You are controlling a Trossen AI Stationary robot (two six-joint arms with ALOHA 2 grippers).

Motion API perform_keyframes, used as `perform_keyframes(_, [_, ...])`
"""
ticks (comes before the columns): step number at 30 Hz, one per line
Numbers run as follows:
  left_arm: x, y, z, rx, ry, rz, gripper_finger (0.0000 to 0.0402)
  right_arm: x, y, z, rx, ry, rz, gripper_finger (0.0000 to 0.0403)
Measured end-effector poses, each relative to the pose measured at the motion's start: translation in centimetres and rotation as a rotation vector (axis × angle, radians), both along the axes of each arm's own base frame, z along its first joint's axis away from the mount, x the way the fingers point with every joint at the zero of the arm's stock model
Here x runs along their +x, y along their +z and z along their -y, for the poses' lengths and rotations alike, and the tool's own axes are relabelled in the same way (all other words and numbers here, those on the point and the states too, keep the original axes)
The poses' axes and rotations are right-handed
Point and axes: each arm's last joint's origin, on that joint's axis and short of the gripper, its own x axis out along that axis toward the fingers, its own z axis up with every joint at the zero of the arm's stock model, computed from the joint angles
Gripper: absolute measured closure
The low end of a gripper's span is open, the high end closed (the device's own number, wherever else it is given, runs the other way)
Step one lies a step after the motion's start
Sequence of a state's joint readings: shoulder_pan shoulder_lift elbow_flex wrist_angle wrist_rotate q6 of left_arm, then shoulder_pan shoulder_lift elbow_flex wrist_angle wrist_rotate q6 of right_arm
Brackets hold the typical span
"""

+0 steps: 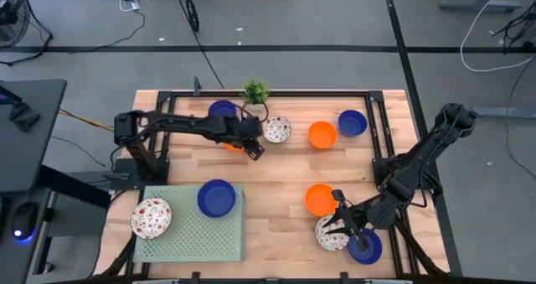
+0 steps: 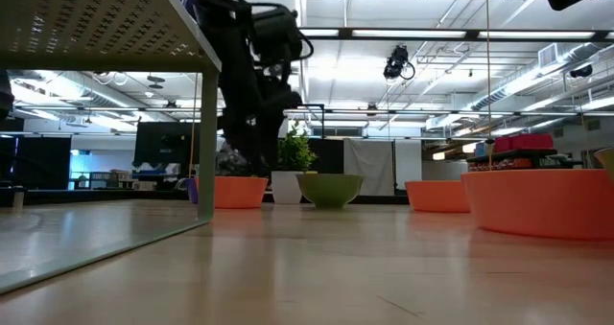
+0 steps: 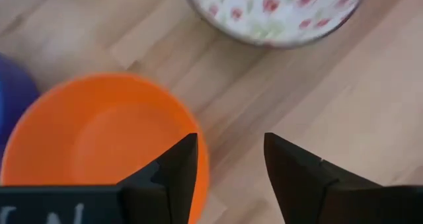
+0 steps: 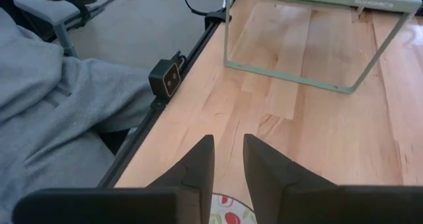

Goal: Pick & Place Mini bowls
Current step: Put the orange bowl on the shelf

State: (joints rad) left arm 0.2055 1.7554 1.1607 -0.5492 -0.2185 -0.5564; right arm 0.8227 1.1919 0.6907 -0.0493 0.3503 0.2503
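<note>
My left gripper [image 3: 230,151] is open and points steeply down over an orange mini bowl [image 3: 99,138] at the table's far left [image 1: 232,147]. One finger [image 3: 182,168] stands over the bowl's rim and the other [image 3: 291,171] over bare wood outside it. A white red-speckled bowl [image 3: 274,12] sits just beyond, and a blue one [image 1: 222,110] behind. My right gripper [image 1: 339,224] waits at the near right, its fingers [image 4: 229,145] a narrow gap apart with nothing between, above a speckled bowl [image 1: 329,234] and beside a blue one [image 1: 367,247].
The pale green tray [image 1: 193,234] at the near left carries a speckled bowl [image 1: 151,218] and a blue bowl [image 1: 216,198]. More bowls sit on the wood: orange [image 1: 322,135], blue [image 1: 352,122], orange [image 1: 319,199]. A potted plant [image 1: 255,91] stands at the far edge. A person's grey clothing [image 4: 53,105] shows beyond the table's edge.
</note>
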Motion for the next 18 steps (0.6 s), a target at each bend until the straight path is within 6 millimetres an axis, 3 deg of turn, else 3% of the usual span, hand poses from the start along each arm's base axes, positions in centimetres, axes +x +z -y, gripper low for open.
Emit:
perform_keyframes(11, [0.3, -1.4, -0.4, 0.032, 0.020, -0.046, 0.0224, 0.0, 0.0, 0.0, 0.000, 0.001, 0.000, 0.0319])
perform_keyframes(18, [0.6, -2.8, -0.4, 0.021, 0.019, -0.089, 0.0261, 0.0, 0.0, 0.0, -0.001, 0.000, -0.002, 0.0319])
